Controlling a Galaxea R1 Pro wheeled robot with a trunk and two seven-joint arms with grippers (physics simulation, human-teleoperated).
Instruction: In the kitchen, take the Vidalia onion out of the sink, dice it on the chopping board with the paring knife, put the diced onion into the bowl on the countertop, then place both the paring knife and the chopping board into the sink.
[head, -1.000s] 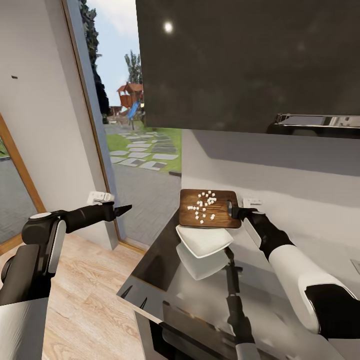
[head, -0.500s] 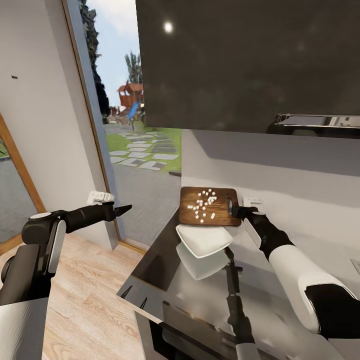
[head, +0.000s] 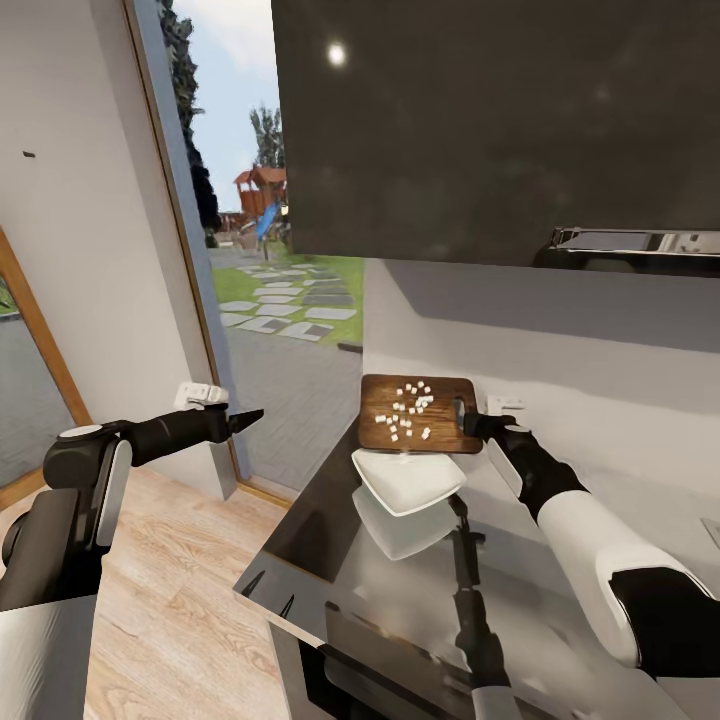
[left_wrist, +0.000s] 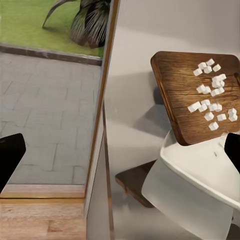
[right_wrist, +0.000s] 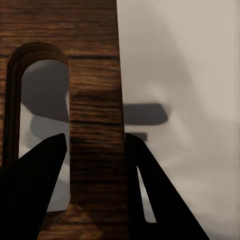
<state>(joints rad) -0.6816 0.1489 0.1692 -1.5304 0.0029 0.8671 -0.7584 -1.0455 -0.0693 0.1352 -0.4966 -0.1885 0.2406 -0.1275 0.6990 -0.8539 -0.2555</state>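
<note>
Above the grey countertop (head: 330, 540) I hold the chopping board (head: 412, 414) lifted and tilted over the white bowl (head: 408, 480), my right gripper (head: 470, 424) clamped on its handle end, diced onion (head: 408, 408) clinging on top, while my left gripper (head: 243, 420) hangs apart, its opening unclear.

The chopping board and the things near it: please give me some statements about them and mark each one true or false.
1. The right gripper grips the chopping board at its handle-hole end. True.
2. The diced onion lies in the bowl. False: the pieces are on the board; the bowl looks empty.
3. The board is held tilted above the bowl. True.
4. The left gripper holds the paring knife. False: it is empty, away from the countertop.
</note>
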